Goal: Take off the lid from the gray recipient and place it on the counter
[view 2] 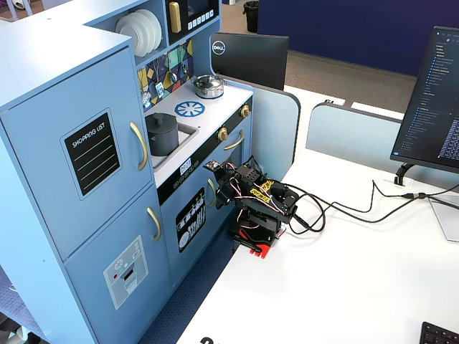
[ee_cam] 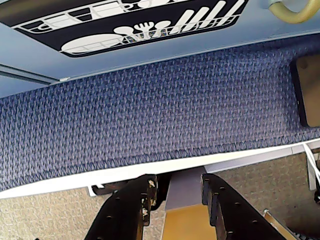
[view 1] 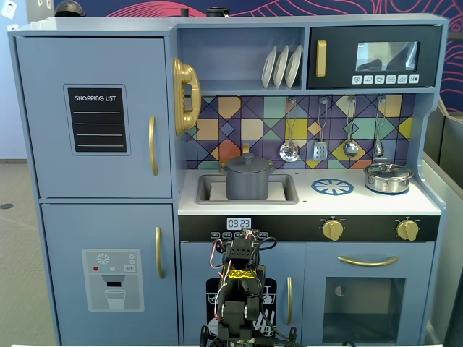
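Observation:
The gray recipient [view 1: 248,185] stands in the inset sink [view 1: 283,191] of the white counter [view 1: 362,204]. The dark-gray lid [view 1: 247,163] with its knob sits shut on it. Both also show in a fixed view from the side, the pot [view 2: 163,137] and the lid [view 2: 160,117]. My arm [view 1: 242,282] is folded low on the table in front of the kitchen, well below the counter. In the wrist view my gripper [ee_cam: 177,182] is open and empty, with the jaws apart over the table edge and blue carpet.
A shiny silver pot [view 1: 388,178] with its own lid stands at the counter's right, beside the round burner print [view 1: 332,187]. Utensils [view 1: 320,148] hang behind the counter. A monitor [view 2: 434,100] and cables [view 2: 344,208] lie on the white table [view 2: 344,287].

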`<state>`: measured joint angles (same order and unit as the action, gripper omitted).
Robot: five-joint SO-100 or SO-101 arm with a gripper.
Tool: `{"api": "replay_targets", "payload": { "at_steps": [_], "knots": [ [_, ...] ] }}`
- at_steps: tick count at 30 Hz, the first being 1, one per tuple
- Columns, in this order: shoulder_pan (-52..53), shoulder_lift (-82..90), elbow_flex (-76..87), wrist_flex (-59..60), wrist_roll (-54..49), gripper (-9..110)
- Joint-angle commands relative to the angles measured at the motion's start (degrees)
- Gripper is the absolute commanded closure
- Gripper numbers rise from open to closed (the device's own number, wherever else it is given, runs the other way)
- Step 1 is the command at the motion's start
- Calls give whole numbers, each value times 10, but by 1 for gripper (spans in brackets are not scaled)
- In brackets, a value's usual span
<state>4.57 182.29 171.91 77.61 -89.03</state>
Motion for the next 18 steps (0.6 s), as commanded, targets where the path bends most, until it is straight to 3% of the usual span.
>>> {"api": "replay_targets", "payload": {
  "at_steps": [1,10,14,18],
  "knots": [
    [7,-7,-35,37,14,102],
    [-1,-155,-381,-202,-7,102],
    [-20,-184,-465,-313,3,102],
    [-36,-200,-504,-345,-14,102]
  ]
}}
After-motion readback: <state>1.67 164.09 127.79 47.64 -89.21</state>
